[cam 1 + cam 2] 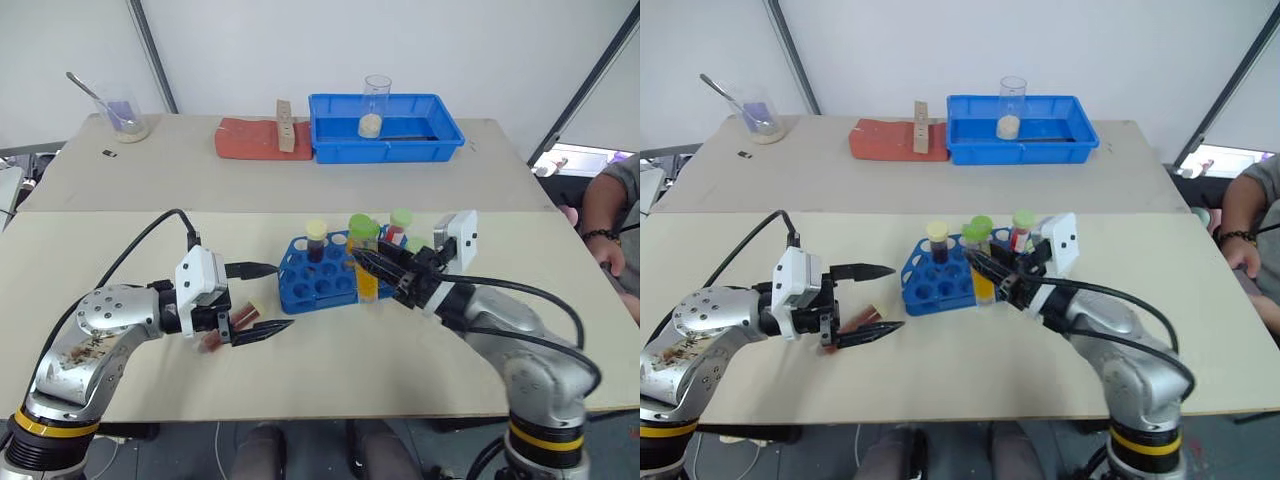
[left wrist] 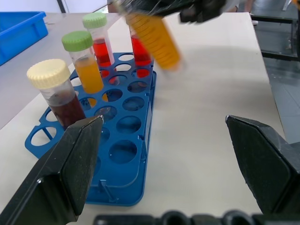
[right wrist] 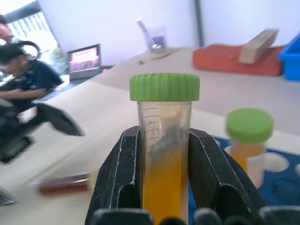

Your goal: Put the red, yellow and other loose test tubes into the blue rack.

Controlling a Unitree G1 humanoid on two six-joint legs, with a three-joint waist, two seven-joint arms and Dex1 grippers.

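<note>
My right gripper (image 1: 362, 259) has its fingers clamped on a yellow tube (image 1: 366, 262) w/ green cap, just over the right side of the blue rack (image 1: 322, 281) mid counter (image 1: 330, 370). Left gripper (image 1: 272, 298) fingers are wide apart, near a dark red tube (image 1: 228, 327) lying left of the rack. If I come down tilted, the tube could miss a hole or bump the other tubes & tip the rack.

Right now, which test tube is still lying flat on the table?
The dark red tube beside the left gripper; the others stand in the blue rack or are held.
</note>
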